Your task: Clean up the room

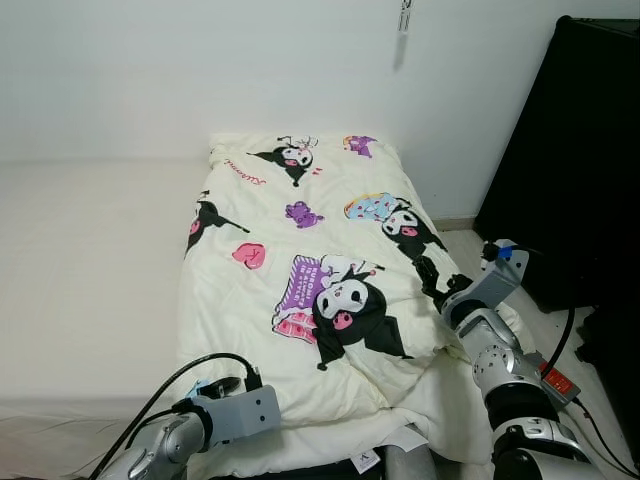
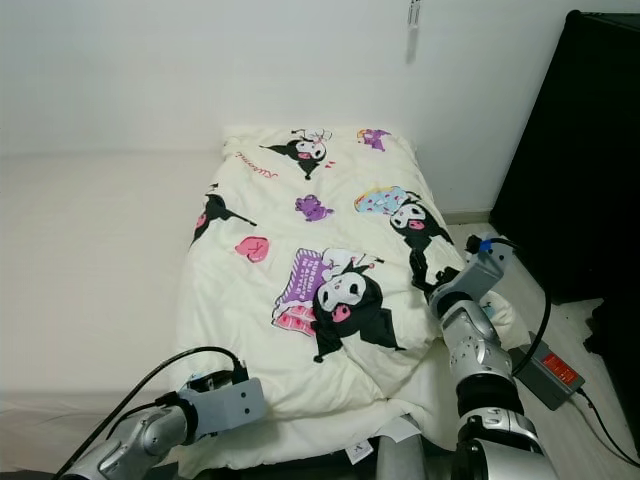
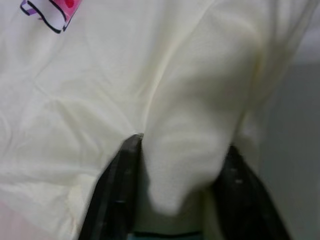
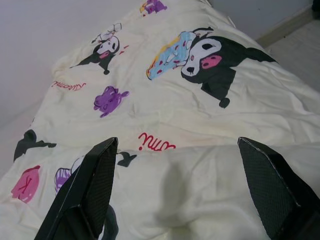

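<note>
Two grippers are working a cream cartoon-print quilt (image 1: 310, 270) that is lying spread over the right half of a white bed (image 1: 90, 270), against the far wall. Left gripper (image 3: 177, 180) is clamping a fold of the quilt's near edge between its fingers. Right gripper (image 4: 177, 185) is resting at the quilt's right edge, fingers spread wide apart over the fabric, holding nothing. Black cabinet (image 1: 575, 150) is standing far right.
</note>
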Available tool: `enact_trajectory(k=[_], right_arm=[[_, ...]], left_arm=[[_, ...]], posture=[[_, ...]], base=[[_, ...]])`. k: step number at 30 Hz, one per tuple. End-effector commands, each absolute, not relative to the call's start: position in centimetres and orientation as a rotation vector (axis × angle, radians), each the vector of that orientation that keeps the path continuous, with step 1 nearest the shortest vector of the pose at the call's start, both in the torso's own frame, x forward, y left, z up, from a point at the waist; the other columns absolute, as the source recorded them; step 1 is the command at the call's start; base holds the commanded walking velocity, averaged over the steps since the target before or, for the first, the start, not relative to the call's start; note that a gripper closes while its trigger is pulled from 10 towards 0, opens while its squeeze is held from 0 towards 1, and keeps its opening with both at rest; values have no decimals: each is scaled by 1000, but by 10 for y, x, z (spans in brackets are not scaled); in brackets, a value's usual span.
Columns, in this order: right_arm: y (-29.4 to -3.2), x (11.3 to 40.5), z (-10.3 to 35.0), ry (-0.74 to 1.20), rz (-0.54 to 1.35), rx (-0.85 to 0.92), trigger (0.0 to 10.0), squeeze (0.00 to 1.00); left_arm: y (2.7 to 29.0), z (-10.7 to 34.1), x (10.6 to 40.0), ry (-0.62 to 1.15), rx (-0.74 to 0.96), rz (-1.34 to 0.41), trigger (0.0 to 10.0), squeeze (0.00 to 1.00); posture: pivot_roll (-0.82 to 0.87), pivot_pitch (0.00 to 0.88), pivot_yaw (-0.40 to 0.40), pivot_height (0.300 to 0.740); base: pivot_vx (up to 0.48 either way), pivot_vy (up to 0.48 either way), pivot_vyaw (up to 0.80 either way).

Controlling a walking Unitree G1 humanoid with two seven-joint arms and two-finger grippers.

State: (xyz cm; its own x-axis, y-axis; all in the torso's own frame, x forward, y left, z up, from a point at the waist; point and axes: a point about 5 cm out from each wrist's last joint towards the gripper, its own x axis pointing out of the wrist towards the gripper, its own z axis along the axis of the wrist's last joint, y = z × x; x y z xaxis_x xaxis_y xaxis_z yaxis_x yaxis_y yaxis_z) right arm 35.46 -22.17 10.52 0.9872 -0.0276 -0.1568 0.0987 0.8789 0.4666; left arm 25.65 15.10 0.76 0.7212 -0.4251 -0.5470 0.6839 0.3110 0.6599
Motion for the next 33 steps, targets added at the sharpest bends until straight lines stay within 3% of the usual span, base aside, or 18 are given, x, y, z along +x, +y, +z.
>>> enact_trajectory(k=[1,8,10,12,14,15,17,18,20,23,24,27,28,30,31,32,33], right_arm=[[-221,356,105,151,-71,488,10000,0],[-222,356,105,148,-78,488,10000,0],[-223,357,106,146,-81,487,10000,0],[-223,357,106,146,-81,487,10000,0],[-223,358,107,145,-82,487,10000,0],[-223,358,107,145,-82,487,10000,0],[-222,359,107,144,-82,489,10000,0],[-222,359,107,144,-82,489,10000,0],[-222,359,106,148,-82,491,10000,0],[-222,358,105,150,-83,492,10000,0],[-221,358,104,154,-83,492,10000,0],[-220,358,103,157,-83,494,10000,0],[-220,358,102,159,-82,495,10000,0],[-219,358,102,162,-81,493,10000,0],[-219,358,101,166,-80,492,10000,0],[-218,358,101,169,-80,491,10000,0],[-218,358,100,175,-80,487,10000,0]], left_arm=[[154,8,258,299,1009,-721,0,0],[165,9,260,315,1010,-685,0,0],[184,13,264,352,1007,-621,0,0],[184,13,264,352,1007,-621,0,0],[217,16,265,416,1007,-517,0,0],[217,16,265,416,1007,-517,0,0],[267,24,263,503,1021,-333,0,0],[267,24,263,503,1021,-333,0,0],[311,36,256,574,1036,-171,1608,0],[326,40,251,601,1042,-114,2157,0],[339,43,246,627,1037,-63,1020,0],[357,45,236,676,1014,19,1333,0],[360,41,231,707,991,30,2784,0],[359,34,225,746,968,16,3020,0],[356,26,219,787,944,-14,3647,0],[350,15,212,831,910,-62,7255,0],[343,2,203,886,875,-120,8706,0]], posture=[[-30,16,-4,546],[-29,11,-4,546],[-20,6,-3,546],[-20,6,-3,546],[-18,5,0,546],[-18,5,0,546],[-15,6,-2,546],[-15,6,-2,546],[-7,7,-3,546],[3,9,-5,546],[6,10,-5,546],[11,11,-2,546],[12,11,-2,546],[11,12,0,546],[11,12,0,546],[8,14,1,546],[8,14,1,546]], base=[[0,0,0],[0,0,0],[0,0,0],[0,0,0],[0,0,0],[0,0,0],[0,0,0],[0,0,0],[0,0,0],[0,0,0],[0,0,0],[0,0,0],[0,0,0],[0,0,0],[0,0,0],[0,0,0],[0,0,0]])
